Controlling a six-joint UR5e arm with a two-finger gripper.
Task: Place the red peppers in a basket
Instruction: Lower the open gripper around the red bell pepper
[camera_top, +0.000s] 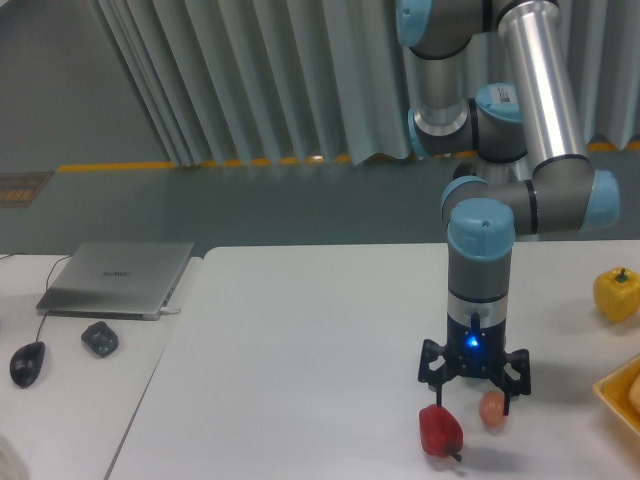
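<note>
The red pepper (440, 430) lies on the desk (300, 360) near its front edge, resting on its side with the short dark stem pointing down toward the camera. The gripper (472, 395) hangs just above and slightly right of it, jaws spread wide and holding nothing; the left jaw tip stands just over the top of the pepper. A small peach-coloured ball (492, 408) sits just beside the pepper on its right, under the right jaw, so the two are close enough to crowd a grasp.

The pepper looks light, hollow and fairly stiff, with a glossy skin that is likely to be slippery. Its rounded, lobed body could roll or squirt sideways if pinched off-centre. The best hold is probably across the broad middle of the body, with the jaws closing on opposite flanks; the stem looks too thin to take hold of. A moderate squeeze should do, since hard pressure could dent it.

The basket (618, 392) shows only as a yellow-orange corner at the right edge of the desk, well apart from the pepper. Something pale lies inside, but too little shows to say what. A yellow pepper (616, 294) stands on the desk behind the basket.
</note>
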